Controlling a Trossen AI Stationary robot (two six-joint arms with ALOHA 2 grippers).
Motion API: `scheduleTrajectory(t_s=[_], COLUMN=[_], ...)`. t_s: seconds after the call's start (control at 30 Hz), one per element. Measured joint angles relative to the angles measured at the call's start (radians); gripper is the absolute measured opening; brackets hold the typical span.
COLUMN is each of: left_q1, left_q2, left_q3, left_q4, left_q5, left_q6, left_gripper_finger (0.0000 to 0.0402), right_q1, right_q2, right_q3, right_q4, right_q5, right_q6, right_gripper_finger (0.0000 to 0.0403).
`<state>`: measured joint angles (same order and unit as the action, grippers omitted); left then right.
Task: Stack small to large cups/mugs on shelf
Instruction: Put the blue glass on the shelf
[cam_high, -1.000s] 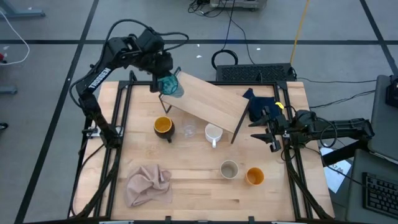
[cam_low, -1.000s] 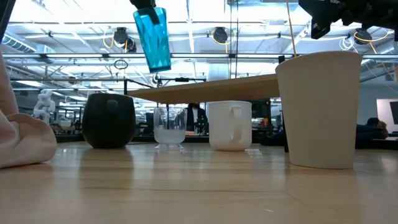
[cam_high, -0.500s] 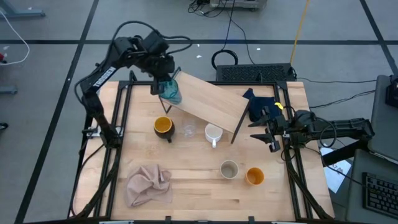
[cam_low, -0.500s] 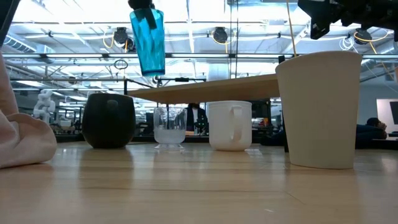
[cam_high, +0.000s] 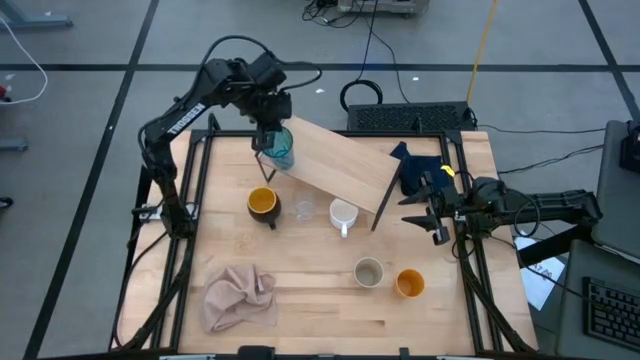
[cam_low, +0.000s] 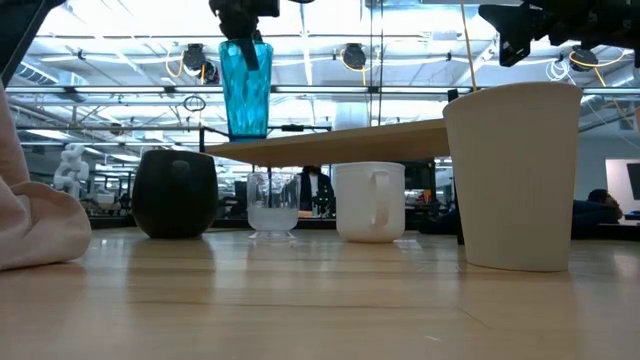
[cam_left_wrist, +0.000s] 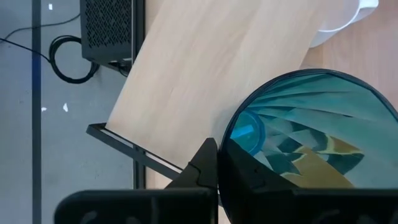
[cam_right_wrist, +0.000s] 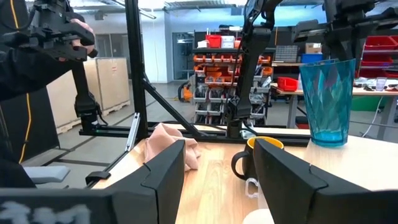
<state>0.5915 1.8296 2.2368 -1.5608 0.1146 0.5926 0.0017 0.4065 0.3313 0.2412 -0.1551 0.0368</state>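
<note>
On the wooden table (cam_high: 300, 290), left pincer (cam_high: 268, 118) clamped on teal tumbler (cam_high: 280, 146); right pincer (cam_high: 436, 215) agape, empty.

From my feed the teal tumbler (cam_high: 281, 146) stands upright on the shelf (cam_high: 340, 165) at its left end. Below it on the surface: black mug (cam_high: 262, 203), clear glass (cam_high: 303, 209), white mug (cam_high: 343, 214), then beige cup (cam_high: 368, 272) beside orange cup (cam_high: 409, 284).

Low across the table, the beige cup (cam_low: 517, 175) at right hides the shelf's (cam_low: 340, 142) right end, the top edge crops the left gripper (cam_low: 243, 18), and the pink cloth (cam_low: 35, 215) is cut off at left.
</note>
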Motion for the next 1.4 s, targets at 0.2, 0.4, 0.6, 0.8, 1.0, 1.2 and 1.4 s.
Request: scheduleTrajectory(t_s=[0.2, 0.4, 0.6, 0.8, 1.0, 1.2, 1.4], left_q1=[0.009, 0.024, 0.037, 0.043, 0.042, 0.044, 0.054], left_q2=[0.002, 0.002, 0.002, 0.003, 0.003, 0.003, 0.003], left_q3=[0.000, 0.000, 0.000, 0.000, 0.000, 0.000, 0.000], left_q4=[0.035, 0.045, 0.045, 0.056, 0.067, 0.068, 0.069], left_q5=[-0.007, -0.010, -0.010, -0.011, -0.011, -0.012, -0.018], left_q6=[0.006, 0.006, -0.018, -0.020, -0.023, -0.022, -0.022], left_gripper_finger=[0.0009, 0.0005, 0.0027, 0.0043, 0.0045, 0.0046, 0.0046], right_q1=[0.000, 0.000, 0.000, 0.000, 0.000, 0.000, 0.000], right_q2=[0.000, 0.000, 0.000, 0.000, 0.000, 0.000, 0.000], right_q3=[0.000, 0.000, 0.000, 0.000, 0.000, 0.000, 0.000], right_q4=[0.000, 0.000, 0.000, 0.000, 0.000, -0.001, 0.000], right_q5=[0.000, 0.000, 0.000, 0.000, 0.000, 0.000, 0.000], right_q6=[0.000, 0.000, 0.000, 0.000, 0.000, 0.000, 0.000], right_gripper_finger=[0.0183, 0.0183, 0.0183, 0.0183, 0.0183, 0.0183, 0.0183])
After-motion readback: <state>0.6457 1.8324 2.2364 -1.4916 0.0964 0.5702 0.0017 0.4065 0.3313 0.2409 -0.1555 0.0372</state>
